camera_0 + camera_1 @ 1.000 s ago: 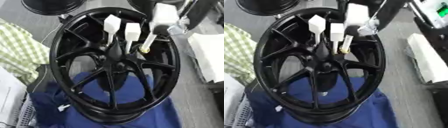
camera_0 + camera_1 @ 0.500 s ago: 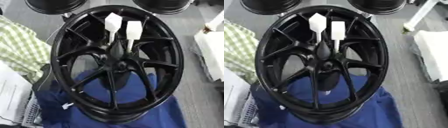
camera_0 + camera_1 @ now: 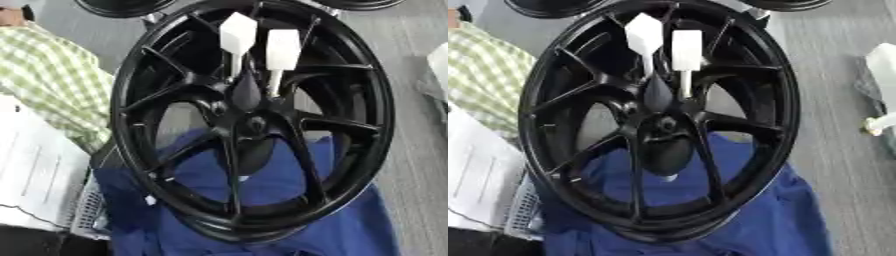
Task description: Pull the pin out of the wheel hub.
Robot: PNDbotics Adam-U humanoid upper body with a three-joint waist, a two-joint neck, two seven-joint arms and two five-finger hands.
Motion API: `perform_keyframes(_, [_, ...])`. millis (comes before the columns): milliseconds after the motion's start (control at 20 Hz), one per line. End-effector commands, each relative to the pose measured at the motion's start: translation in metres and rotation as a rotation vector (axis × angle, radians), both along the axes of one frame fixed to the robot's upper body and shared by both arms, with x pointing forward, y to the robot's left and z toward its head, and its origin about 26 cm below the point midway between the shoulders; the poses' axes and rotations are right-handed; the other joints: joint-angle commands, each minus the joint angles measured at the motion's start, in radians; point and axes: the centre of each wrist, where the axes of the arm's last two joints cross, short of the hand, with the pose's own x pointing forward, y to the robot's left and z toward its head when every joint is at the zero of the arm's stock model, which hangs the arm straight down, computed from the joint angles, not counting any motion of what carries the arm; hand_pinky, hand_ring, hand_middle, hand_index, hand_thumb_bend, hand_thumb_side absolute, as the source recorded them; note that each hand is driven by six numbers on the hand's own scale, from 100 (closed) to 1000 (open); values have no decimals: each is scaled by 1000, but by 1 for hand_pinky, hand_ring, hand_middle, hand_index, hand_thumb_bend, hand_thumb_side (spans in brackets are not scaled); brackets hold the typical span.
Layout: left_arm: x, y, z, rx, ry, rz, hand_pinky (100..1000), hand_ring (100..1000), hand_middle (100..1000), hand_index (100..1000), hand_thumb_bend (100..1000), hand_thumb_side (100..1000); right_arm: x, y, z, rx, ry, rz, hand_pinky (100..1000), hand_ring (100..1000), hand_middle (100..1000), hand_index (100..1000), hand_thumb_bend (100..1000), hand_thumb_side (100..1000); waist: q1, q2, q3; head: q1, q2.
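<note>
Black and glossy, the multi-spoke alloy wheel hub (image 3: 254,120) is seen propped over a blue cloth (image 3: 350,225), and two white pins with block-shaped heads (image 3: 238,33) (image 3: 283,47) are seated near its centre, side by side above the middle bore. The pins are judged light and rigid, best pinched at the broad head and drawn straight out along the shaft. Neither hand is shown, so their state cannot be told.

Neither hand shows: the pale shape at the right edge of the right eye view, at middle height, is the end of the pulled-out pin. Their pose cannot be told. Their wrists and arms lie beyond the edge.
</note>
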Motion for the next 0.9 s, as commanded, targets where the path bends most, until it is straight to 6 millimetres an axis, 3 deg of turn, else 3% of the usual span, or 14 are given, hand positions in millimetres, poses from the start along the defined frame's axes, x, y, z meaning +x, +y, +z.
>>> perform_keyframes(50, [1,1,13,20,-47,-4,855,514,513,735,294,746,-11,4,-10,8,-46,-69,847,846,789,855,100,308,1,-11,-4,3,-2])
perform_keyframes(250, [3,-2,17,0,-73,-1,853,511,510,732,292,752,-18,5,-26,114,-79,-142,861,885,839,877,100,290,7,-16,-14,-2,-2])
perform_keyframes(400, [7,-6,22,-5,-87,-16,854,512,510,733,298,747,-20,6,-31,160,-88,-179,868,898,851,881,100,191,10,-15,-20,-7,-2])
perform_keyframes(450, [8,-8,23,-6,-91,-23,854,512,511,733,300,745,-20,6,-33,174,-88,-186,869,901,852,879,100,101,11,-15,-22,-7,-2])
perform_keyframes(700, [12,-12,29,-5,-110,-48,854,513,512,733,302,740,-22,8,-39,227,-69,-241,891,927,858,867,198,100,11,-17,-25,-7,-2])
perform_keyframes(750, [12,-12,30,-3,-111,-50,854,513,512,733,302,738,-22,8,-40,232,-69,-258,937,976,881,870,213,131,10,-18,-25,-7,-2])
perform_keyframes(800, [12,-13,30,-2,-112,-50,854,513,511,733,302,738,-23,8,-41,235,-69,-270,935,973,880,881,227,100,10,-18,-24,-8,-2])
perform_keyframes(850, [12,-12,30,0,-112,-50,854,513,511,733,302,739,-22,9,-43,235,-64,-267,928,968,896,911,100,392,10,-17,-23,-8,-2])
perform_keyframes(900, [12,-12,30,1,-111,-50,854,512,511,733,302,739,-22,11,-44,227,-58,-256,927,970,905,919,100,676,9,-17,-23,-9,-2])
